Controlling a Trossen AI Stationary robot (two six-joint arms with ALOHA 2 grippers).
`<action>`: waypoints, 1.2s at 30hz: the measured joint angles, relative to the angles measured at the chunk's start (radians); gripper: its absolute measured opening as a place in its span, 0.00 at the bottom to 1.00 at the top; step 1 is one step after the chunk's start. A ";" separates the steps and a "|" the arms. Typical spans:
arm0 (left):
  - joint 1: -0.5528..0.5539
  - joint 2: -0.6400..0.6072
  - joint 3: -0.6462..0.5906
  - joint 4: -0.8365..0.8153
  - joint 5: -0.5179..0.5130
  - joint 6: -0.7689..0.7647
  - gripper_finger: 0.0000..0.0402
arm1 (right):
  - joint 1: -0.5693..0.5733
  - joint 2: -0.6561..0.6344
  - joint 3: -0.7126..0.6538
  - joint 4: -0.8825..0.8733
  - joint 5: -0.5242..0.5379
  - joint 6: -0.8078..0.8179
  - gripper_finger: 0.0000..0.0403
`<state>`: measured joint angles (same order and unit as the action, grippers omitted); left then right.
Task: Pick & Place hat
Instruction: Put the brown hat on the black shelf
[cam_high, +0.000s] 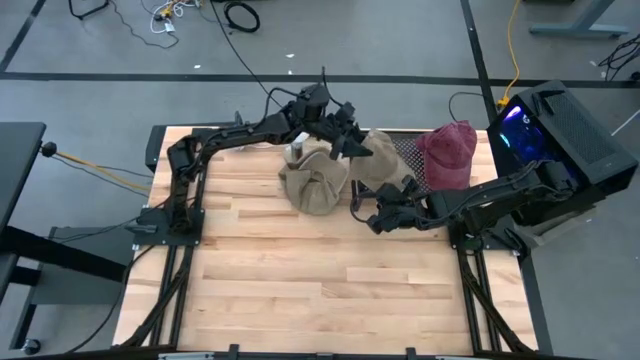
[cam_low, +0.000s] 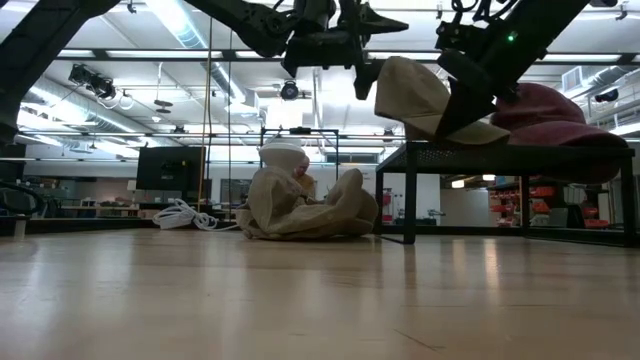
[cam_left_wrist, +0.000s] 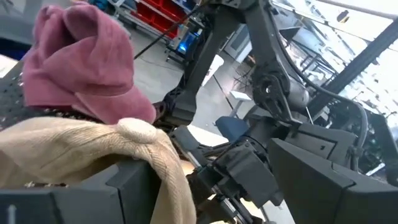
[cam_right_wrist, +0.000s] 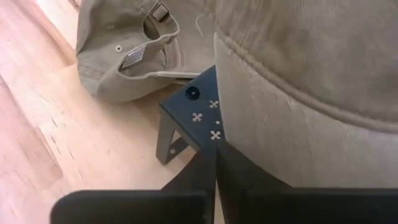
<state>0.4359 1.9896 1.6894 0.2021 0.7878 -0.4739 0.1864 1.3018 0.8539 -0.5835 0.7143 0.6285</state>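
The right claw (cam_high: 362, 207) sits closed at the near corner of a dark perforated rack (cam_right_wrist: 198, 107), its two fingers pressed flat together with no gap, holding nothing, beside the beige cap's (cam_high: 378, 158) brim where it overhangs that corner. In the right wrist view the cap's stitched cloth fills the space directly ahead of this claw and above it. Just past the rack corner, lower and resting on the wooden surface (cam_high: 300, 290), lies a crumpled tan hat (cam_high: 313, 180) with its inner label and back strap turned up; it is close beside the right claw but not touching it. The low view shows the beige cap tilted on the rack's front edge, brim sloping down toward the claw beside it. Beyond the right claw, on the other side of the beige cap, the left claw (cam_high: 342, 134) hangs above the crumpled hat and the rack's near end, its fingers spread wide with nothing between them; the beige cap's crown lies just in front of and beneath it. Farther along the rack from both claws, a maroon cap (cam_high: 452, 150) rests on the mesh top, a small gap away from the beige cap. Behind that, off the surface, stands a dark box with a blue light (cam_high: 560, 130).
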 joint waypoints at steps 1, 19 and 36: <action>0.003 0.000 0.000 -0.007 0.001 -0.004 0.73 | 0.000 0.000 0.000 0.000 0.000 0.000 0.03; 0.013 0.000 0.000 -0.112 0.052 -0.082 0.73 | 0.061 -0.070 0.000 0.300 0.009 -0.212 0.03; -0.037 0.000 0.000 -0.109 0.028 -0.056 0.73 | -0.101 -0.086 0.001 0.512 -0.030 -0.532 0.03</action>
<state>0.3992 1.9892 1.6897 0.0933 0.8158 -0.5297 0.0852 1.2156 0.8551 -0.0718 0.6845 0.0970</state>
